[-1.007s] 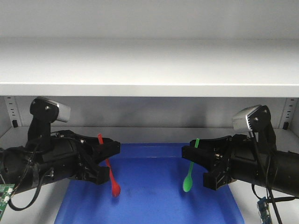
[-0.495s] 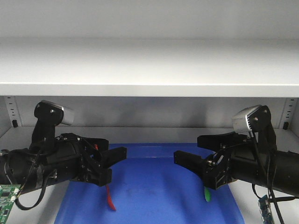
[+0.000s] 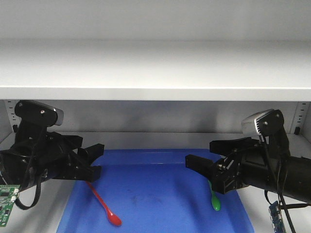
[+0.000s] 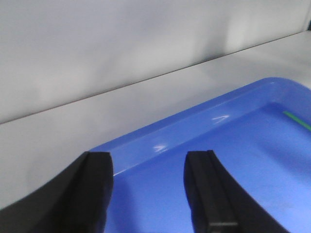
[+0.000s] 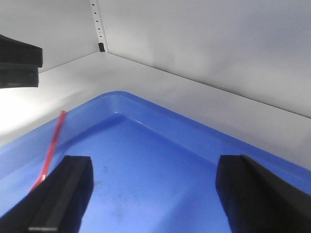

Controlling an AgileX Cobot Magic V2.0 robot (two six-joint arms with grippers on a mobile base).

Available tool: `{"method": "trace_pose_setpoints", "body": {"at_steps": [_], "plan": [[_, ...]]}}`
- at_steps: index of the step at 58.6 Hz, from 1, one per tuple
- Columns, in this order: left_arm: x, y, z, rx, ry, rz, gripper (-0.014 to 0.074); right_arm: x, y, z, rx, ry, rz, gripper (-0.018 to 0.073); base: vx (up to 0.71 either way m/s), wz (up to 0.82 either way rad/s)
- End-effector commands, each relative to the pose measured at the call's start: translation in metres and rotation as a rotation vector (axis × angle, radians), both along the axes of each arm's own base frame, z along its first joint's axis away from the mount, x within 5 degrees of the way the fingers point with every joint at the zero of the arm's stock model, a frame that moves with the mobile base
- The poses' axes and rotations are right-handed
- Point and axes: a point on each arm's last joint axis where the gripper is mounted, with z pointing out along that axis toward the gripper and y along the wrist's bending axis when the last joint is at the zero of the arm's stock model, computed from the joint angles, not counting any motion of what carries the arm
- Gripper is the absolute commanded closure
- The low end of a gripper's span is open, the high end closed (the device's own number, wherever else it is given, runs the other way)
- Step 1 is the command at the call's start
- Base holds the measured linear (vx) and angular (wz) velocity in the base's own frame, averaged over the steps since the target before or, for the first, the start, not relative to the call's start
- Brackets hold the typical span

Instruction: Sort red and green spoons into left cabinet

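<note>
Both spoons have left the hands since a second ago, when each hung upright between closed fingers; half a second ago they were dropping, and now they lie flat on the blue tray point(image 3: 160, 194); the left hand point(image 3: 95, 160) has also pulled back toward the left wall, while the right hand point(image 3: 206, 160) has hardly shifted.

Left hand stands wide open and holds nothing; the right hand is likewise spread and empty; both hover well above the table at the tray's left and right sides, toward its back, probably because they have only just let go.

Red spoon point(image 3: 103, 208) rests on the tray's left part, handle slanting up toward the left hand, oval bowl nearest the front edge; green spoon point(image 3: 214, 198) lies on the right part, its handle partly hidden behind the right hand, bowl toward the front. They are well apart, one on each side, which fits each arm having served its own half.

Both spoons look like slim, glossy plastic, thin straight stems ending in small rounded bowls; the tray is smooth blue plastic with a raised, rounded rim and faint scuffs on its floor; it sits on the lower shelf point(image 3: 146, 141) of the cabinet point(image 3: 155, 68), matte light grey metal, with a slotted rail point(image 3: 10, 116) at the back corner.
</note>
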Motion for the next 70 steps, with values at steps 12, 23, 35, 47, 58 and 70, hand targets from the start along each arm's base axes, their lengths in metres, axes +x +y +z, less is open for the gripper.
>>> {"method": "trace_pose_setpoints", "body": {"at_steps": [12,23,35,47,58,70], "plan": [[-0.009,0.002,0.016,-0.060,-0.024,0.003,0.0228,-0.005,0.001,0.020,0.005,-0.067,0.039,0.0080,0.00,0.00],[-0.022,0.005,-0.019,-0.037,0.078,-0.023,0.0539,-0.010,0.000,0.013,-0.078,-0.011,0.061,0.0418,0.00,0.00],[-0.043,0.018,-0.006,-0.024,0.007,0.008,0.0602,-0.014,-0.006,0.020,-0.133,-0.040,0.006,0.0565,0.00,0.00],[-0.065,0.031,0.018,-0.047,-0.095,0.043,0.0600,-0.024,-0.014,0.032,-0.121,-0.075,-0.083,0.0562,0.00,0.00],[-0.090,0.049,0.010,-0.036,-0.116,0.119,0.0600,-0.050,-0.028,0.015,-0.166,-0.071,-0.197,0.0562,0.00,0.00],[-0.126,0.063,0.003,-0.027,-0.183,0.095,0.0600,-0.093,-0.041,0.012,-0.167,-0.131,-0.277,0.0562,0.00,0.00]]}}
